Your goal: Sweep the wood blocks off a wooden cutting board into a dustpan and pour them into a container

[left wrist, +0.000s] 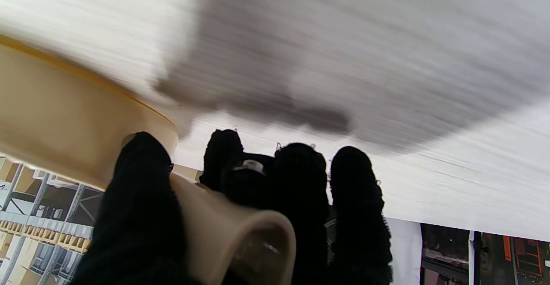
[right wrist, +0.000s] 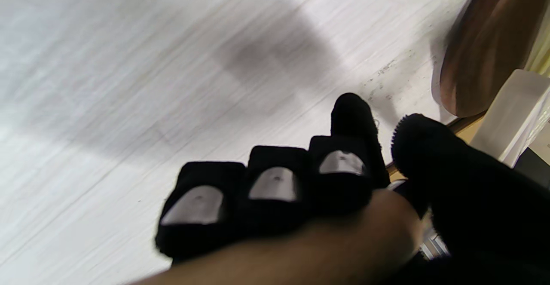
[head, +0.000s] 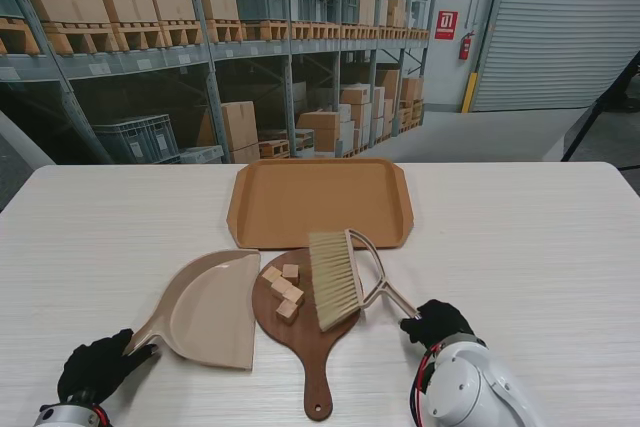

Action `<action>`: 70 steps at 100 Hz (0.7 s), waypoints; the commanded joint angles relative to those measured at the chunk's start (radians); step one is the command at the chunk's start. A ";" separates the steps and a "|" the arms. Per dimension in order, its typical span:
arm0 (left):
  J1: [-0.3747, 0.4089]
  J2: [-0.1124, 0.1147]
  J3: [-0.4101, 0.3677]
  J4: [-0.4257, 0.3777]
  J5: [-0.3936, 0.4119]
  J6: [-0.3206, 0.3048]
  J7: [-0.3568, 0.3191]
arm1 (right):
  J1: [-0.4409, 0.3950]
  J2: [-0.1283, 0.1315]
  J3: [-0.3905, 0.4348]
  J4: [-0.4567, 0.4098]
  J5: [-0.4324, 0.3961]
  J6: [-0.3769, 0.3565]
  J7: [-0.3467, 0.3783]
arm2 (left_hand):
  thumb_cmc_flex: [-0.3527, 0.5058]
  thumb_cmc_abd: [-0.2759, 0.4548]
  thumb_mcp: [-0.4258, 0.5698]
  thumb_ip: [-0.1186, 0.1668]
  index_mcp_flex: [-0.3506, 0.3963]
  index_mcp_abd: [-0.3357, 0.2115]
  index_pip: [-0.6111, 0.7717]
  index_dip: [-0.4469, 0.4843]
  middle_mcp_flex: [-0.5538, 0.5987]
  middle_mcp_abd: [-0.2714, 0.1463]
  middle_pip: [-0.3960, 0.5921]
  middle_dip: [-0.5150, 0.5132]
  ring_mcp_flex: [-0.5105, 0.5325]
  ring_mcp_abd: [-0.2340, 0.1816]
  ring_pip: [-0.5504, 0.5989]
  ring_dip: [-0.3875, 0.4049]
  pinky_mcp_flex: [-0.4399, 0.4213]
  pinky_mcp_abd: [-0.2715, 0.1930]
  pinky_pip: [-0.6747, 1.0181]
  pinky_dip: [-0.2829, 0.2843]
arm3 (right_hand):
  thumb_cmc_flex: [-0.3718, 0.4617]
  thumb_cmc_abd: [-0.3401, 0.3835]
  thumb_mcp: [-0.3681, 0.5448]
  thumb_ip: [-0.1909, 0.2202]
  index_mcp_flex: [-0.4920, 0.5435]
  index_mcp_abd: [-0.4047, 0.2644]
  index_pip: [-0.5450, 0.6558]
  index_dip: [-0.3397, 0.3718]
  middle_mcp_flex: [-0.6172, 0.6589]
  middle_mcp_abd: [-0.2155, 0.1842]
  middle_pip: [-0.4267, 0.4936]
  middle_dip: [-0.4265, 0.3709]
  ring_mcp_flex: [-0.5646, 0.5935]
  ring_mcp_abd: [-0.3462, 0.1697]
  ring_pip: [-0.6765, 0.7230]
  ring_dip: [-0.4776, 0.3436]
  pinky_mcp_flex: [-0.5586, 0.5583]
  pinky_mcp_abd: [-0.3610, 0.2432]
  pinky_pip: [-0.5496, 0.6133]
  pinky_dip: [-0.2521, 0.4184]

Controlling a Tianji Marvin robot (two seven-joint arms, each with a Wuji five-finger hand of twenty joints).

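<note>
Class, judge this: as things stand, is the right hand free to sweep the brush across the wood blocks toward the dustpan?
Probably yes: the right hand grips the brush beside the wood blocks, nothing between them and the dustpan.

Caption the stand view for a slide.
Left hand holds dustpan, right hand holds brush beside blocks on cutting board.

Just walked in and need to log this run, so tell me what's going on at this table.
The robot is set to sweep. Its left hand grips the handle of the beige plastic dustpan, which lies flat beside the round dark wooden cutting board. Its right hand holds the handle of the cream-bristled hand brush, bristles resting on the board. Five small light wood blocks sit on the board, unswept. The tan rectangular tray farther from me holds nothing.
</note>
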 commanded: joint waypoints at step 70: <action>0.017 -0.003 0.007 -0.005 0.005 0.010 -0.010 | -0.003 -0.004 -0.070 0.019 0.060 -0.034 0.008 | 0.160 0.140 0.103 0.011 0.057 0.041 0.022 -0.016 0.059 -0.122 0.049 0.016 0.067 -0.151 0.014 -0.007 -0.014 0.004 0.013 0.018 | -0.010 0.029 0.031 0.032 0.160 0.146 0.049 0.022 0.070 -0.063 0.174 0.002 0.053 -0.264 0.250 0.121 0.096 -0.246 0.371 0.048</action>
